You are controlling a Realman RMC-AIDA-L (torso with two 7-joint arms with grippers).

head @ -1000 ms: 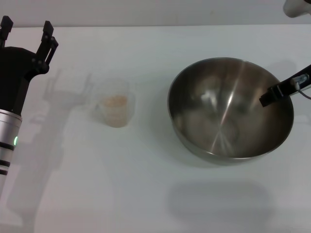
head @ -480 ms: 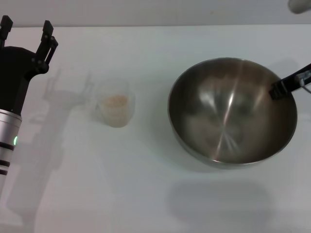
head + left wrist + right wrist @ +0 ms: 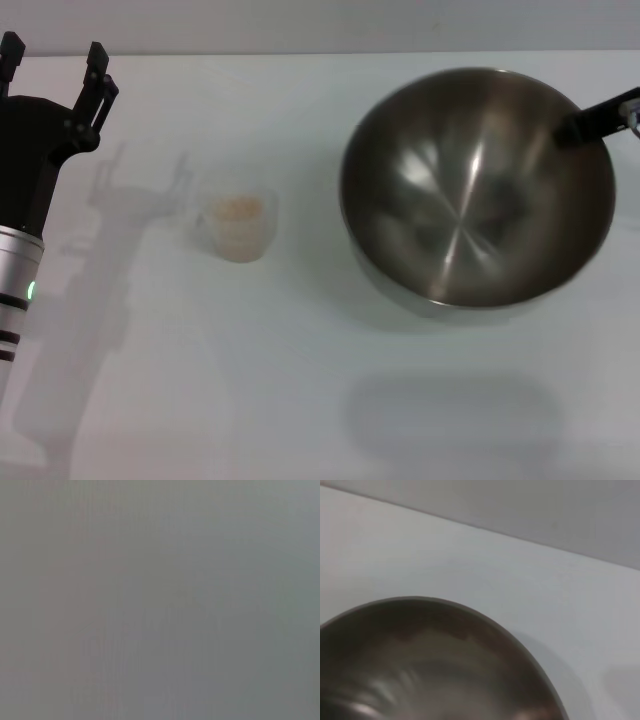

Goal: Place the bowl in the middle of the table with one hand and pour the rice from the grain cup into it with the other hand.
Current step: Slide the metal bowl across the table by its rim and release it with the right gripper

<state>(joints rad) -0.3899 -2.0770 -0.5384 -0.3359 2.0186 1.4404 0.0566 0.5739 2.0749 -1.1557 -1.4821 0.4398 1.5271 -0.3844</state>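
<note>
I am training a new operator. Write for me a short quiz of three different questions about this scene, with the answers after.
1. True or false: the rice is already in the bowl.
2. Which gripper is at the bowl's rim? A. left B. right C. both
3. Fill in: the grain cup stands on the table between the bowl and the ____ gripper.

Key:
1. False: the rice is in the grain cup.
2. B: the right gripper reaches the rim at the bowl's far right; the left gripper is apart, at the table's far left.
3. left
</note>
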